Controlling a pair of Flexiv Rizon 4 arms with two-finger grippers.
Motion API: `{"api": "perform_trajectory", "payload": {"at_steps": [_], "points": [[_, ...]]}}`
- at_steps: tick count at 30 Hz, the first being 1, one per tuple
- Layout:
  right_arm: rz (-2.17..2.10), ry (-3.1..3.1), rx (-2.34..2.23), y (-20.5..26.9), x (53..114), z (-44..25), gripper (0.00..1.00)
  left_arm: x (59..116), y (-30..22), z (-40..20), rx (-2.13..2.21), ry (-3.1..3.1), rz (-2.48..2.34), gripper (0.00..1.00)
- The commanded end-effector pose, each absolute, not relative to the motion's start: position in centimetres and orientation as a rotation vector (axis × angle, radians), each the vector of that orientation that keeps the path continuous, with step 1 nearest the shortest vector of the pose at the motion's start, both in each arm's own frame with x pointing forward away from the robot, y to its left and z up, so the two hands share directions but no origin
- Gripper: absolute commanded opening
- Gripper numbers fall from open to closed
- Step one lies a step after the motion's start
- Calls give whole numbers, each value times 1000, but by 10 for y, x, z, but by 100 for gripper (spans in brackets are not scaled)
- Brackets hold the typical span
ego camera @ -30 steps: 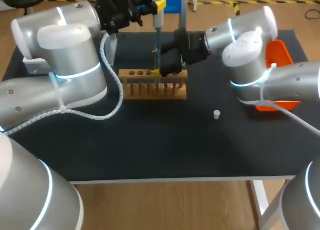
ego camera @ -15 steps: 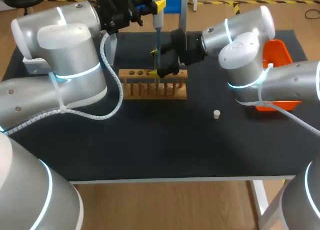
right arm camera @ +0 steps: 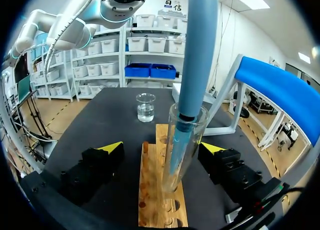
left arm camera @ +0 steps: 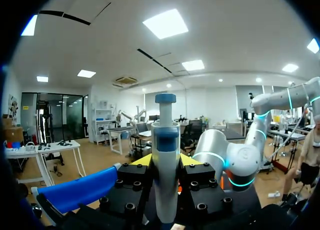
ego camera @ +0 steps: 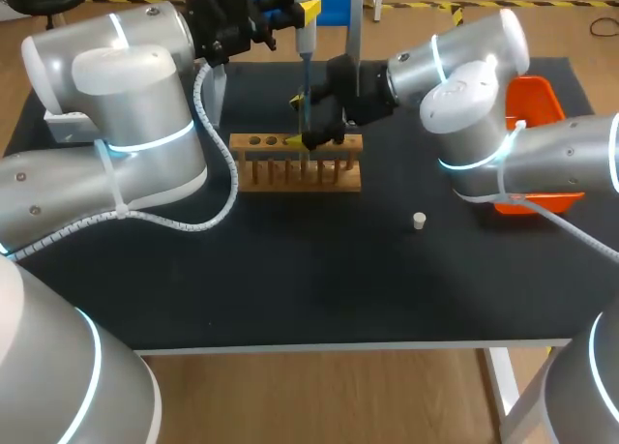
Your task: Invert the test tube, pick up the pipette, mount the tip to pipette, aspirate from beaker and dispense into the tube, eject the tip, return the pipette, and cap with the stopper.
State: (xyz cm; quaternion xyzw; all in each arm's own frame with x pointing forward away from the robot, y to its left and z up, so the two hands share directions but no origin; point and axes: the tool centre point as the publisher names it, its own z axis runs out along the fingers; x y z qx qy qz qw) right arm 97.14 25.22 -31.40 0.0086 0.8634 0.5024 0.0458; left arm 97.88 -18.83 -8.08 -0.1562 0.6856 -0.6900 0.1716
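Observation:
My left gripper (ego camera: pixel 302 16) (left arm camera: pixel 165 161) is shut on the blue and grey pipette (ego camera: pixel 305 40) (left arm camera: pixel 165 165), held upright above the wooden rack (ego camera: pixel 280 165). The pipette's shaft (right arm camera: pixel 197 54) reaches down, and its tip sits inside the clear test tube (right arm camera: pixel 179 155) that stands upright in the rack (right arm camera: pixel 156 205). My right gripper (ego camera: pixel 309 123) (right arm camera: pixel 162 149) is open, with one finger on each side of the tube and both apart from it. The glass beaker (right arm camera: pixel 145 107) stands on the table beyond the rack. A small white stopper (ego camera: pixel 419 221) lies on the black table to the right of the rack.
An orange bin (ego camera: pixel 538 110) sits at the table's right edge behind my right arm. The blue-topped pipette stand (ego camera: pixel 334 1) (right arm camera: pixel 280 89) is at the back, just behind the rack. The rack has several empty holes (ego camera: pixel 261 141).
My right gripper has shifted a little to the left, closer around the tube. The left arm and the pipette have kept still.

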Motion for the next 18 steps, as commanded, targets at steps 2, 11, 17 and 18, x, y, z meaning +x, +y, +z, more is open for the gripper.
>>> {"api": "perform_trajectory", "payload": {"at_steps": [2, 11, 17, 18], "points": [[1530, 2642, 24, 252, 972, -313, 100, 978, -189, -80, -447, 1939, -1957, 0], [1530, 2642, 24, 252, 972, -313, 100, 977, -189, -77, -438, 1949, -1936, 0], [1530, 2642, 24, 252, 972, -313, 100, 976, -190, -74, -428, 1950, -1932, 0], [1530, 2642, 24, 252, 972, -313, 100, 976, -191, -73, -428, 1949, -1932, 0]]}}
